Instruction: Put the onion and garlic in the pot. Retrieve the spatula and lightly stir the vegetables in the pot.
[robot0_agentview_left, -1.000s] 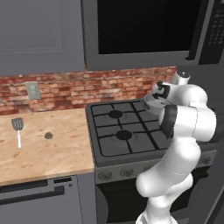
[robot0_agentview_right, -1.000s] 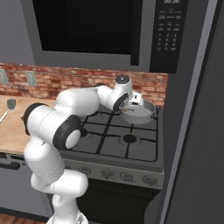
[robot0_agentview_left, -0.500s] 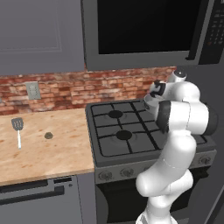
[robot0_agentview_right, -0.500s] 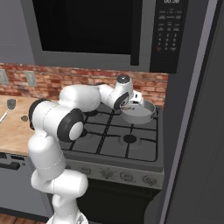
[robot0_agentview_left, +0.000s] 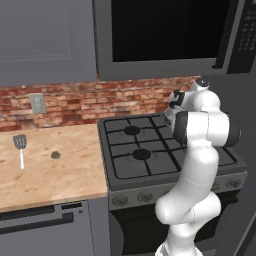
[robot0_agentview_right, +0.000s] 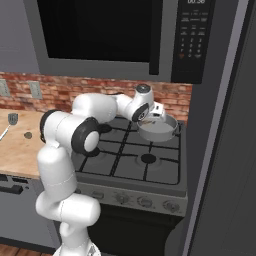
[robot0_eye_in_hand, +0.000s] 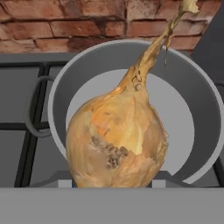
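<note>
The onion (robot0_eye_in_hand: 117, 140) is seen close in the hand view, directly before the fingers and above the open mouth of the pot (robot0_eye_in_hand: 199, 109); its thin stem tip points away toward the brick wall (robot0_eye_in_hand: 65, 22). The bulb's lower part is cut off by the bottom of that view, so the fingertips themselves are hidden and contact with the skin cannot be confirmed by sight. The fingers are judged to be partly apart and closed about the onion (the bulb sits squarely between where they would rise).

In the right base view the gripper (robot0_agentview_right: 149, 116) is held over the pot (robot0_agentview_right: 162, 131), which stands on the rear right burner of the stove (robot0_agentview_right: 125, 167). In the left base view the gripper (robot0_agentview_left: 172, 102) is found at the rear right of the stove (robot0_agentview_left: 145, 165).

The spatula (robot0_agentview_left: 20, 149) lies near the left edge of the bench (robot0_agentview_left: 50, 175), handle toward the front edge. The garlic (robot0_agentview_left: 55, 155) lies just to its right, apart from it.
</note>
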